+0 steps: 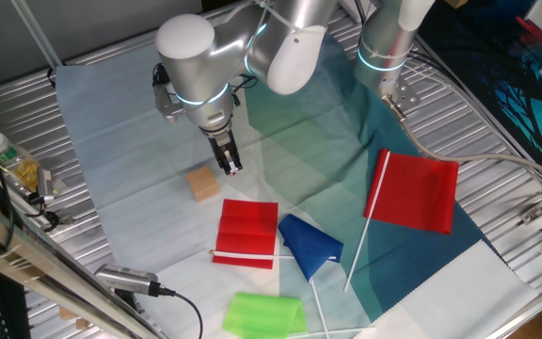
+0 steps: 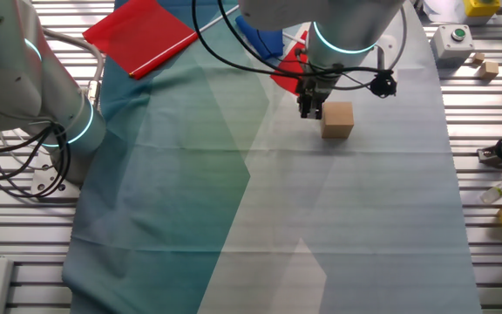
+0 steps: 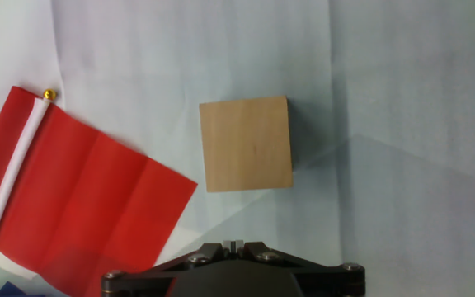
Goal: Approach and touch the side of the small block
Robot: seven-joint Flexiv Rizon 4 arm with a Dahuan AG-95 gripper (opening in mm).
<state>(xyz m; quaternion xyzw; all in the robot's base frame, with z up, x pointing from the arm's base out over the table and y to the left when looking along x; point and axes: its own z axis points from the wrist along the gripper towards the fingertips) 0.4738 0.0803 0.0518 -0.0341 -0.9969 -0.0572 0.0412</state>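
Note:
The small block (image 1: pixel 203 185) is a tan wooden cube on the pale cloth. It also shows in the other fixed view (image 2: pixel 337 119) and in the middle of the hand view (image 3: pixel 246 143). My gripper (image 1: pixel 230 167) hangs just to the block's right and a little above the cloth; in the other fixed view the gripper (image 2: pixel 308 110) is close beside the block's left face. The fingers are pressed together and hold nothing. In the hand view the gripper (image 3: pixel 232 245) sits at the bottom edge, a short gap from the block's near side.
A folded red flag (image 1: pixel 247 233) lies just in front of the block, seen left in the hand view (image 3: pixel 81 198). A blue flag (image 1: pixel 309 243), a green one (image 1: pixel 263 314) and a larger red flag (image 1: pixel 422 191) lie nearby. Cables and a bottle (image 1: pixel 12 162) at the left.

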